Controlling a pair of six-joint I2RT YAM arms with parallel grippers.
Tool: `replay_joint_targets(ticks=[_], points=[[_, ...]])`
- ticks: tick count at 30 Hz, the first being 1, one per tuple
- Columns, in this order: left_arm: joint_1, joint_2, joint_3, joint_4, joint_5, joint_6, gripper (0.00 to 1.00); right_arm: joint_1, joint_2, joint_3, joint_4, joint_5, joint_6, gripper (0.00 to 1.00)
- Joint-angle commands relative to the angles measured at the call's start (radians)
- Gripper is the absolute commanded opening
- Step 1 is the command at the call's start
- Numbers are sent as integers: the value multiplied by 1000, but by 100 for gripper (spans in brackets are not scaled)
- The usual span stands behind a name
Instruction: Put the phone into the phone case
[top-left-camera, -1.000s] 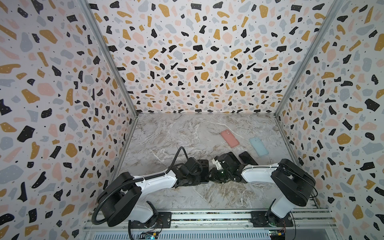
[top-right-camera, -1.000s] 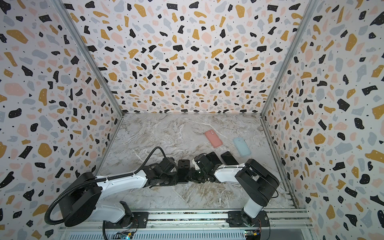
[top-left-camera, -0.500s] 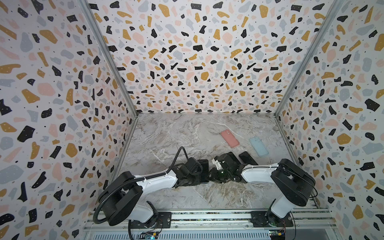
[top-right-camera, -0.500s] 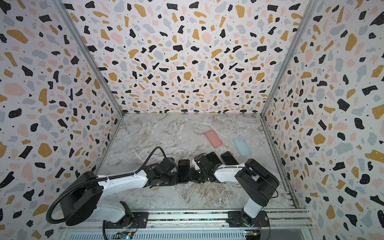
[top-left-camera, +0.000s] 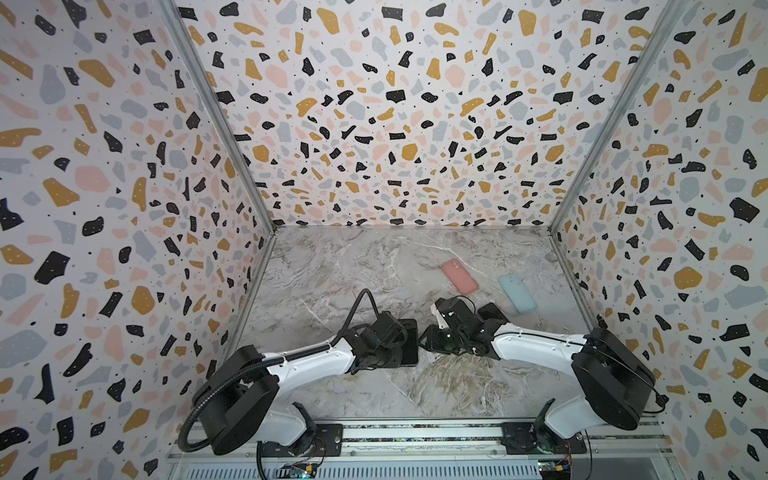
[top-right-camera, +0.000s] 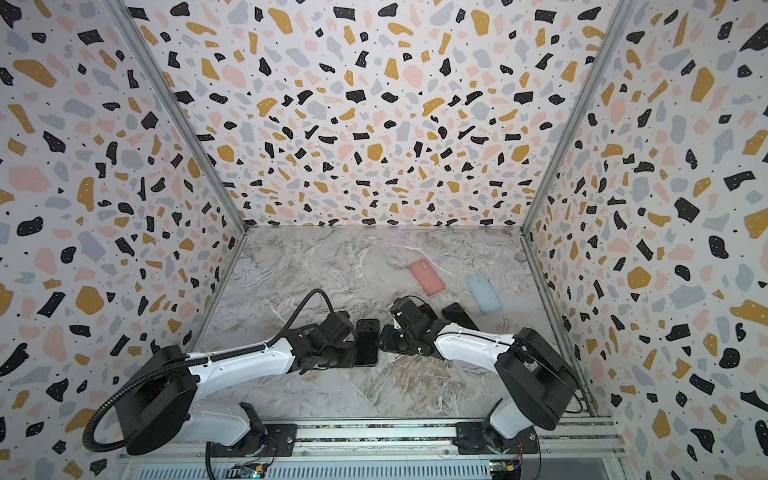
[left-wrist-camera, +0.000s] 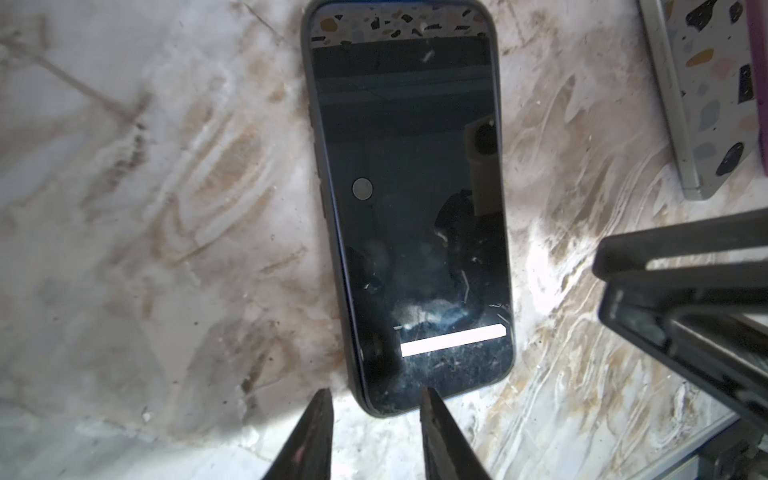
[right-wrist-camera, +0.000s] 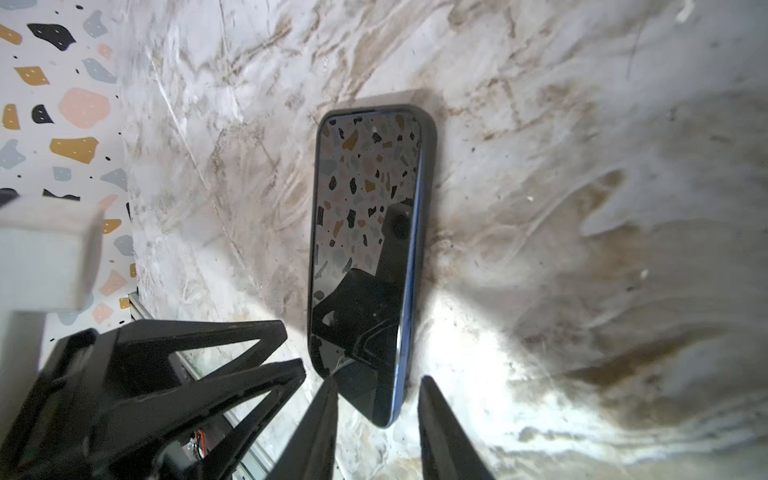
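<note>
**Phone (left-wrist-camera: 411, 216) is sitting in case (right-wrist-camera: 429, 158); one edge is seemingly standing proud.**
Left gripper (left-wrist-camera: 377, 392) and right gripper (right-wrist-camera: 378, 380) are both spread, a phone end lying just ahead of each; pressing-in is seemingly remaining.

Both top views bright and evenly lit, soft shadows on the table (top-left-camera: 436, 386), walls bent near the edges, wrist views dimmer with a white glowing patch of light, phone (left-wrist-camera: 411, 208) screen shiny like a mirror, nearest parts blurry, far corners fuzzy.
</note>
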Motion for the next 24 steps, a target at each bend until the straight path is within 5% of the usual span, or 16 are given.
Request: replay_joint_targets(ticks=[1, 24], points=[[-3, -11, 2, 33, 12, 14, 39, 22, -12, 14, -57, 11, -5, 34], [27, 63, -83, 118, 51, 30, 29, 78, 41, 39, -77, -25, 4, 22]])
